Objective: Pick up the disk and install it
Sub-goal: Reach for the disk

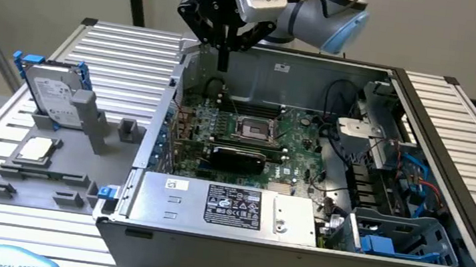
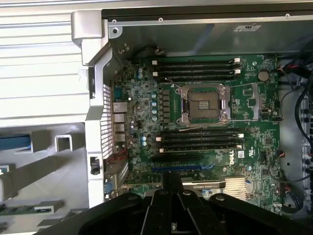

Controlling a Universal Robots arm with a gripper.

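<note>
1. The pick-up step is in hand and, by my reading, not yet begun. The gripper (image 1: 223,64) hangs over the far corner of the open computer case (image 1: 453,131) at the exterior view's left, its two fingers pressed together and holding nothing.
2. The disk (image 1: 52,93) stands on edge, slightly tilted, in a grey fixture (image 1: 82,156) on the slatted table (image 1: 132,44). It is outside the case, at the exterior view's left and well apart from the gripper. Its blue frame shows along both long edges.
3. A grasp would call for the fingers to part first, then to come over the disk's upper edge. I judge that edge the freest part, since the fixture's upright post stands just beside the disk's lower part.
4. The small square processor chip (image 1: 36,149) lies flat on the same fixture, nearer the camera than the disk, and could be confused with it.
5. Inside the case lie the motherboard (image 1: 295,147), with its empty CPU socket (image 1: 254,130), and the power supply (image 1: 225,206) along the near wall.
6. The blue drive cage (image 1: 405,239) sits in the near corner at the exterior view's right, with loose cables (image 1: 395,171) beside it. These could crowd any approach there.
</note>
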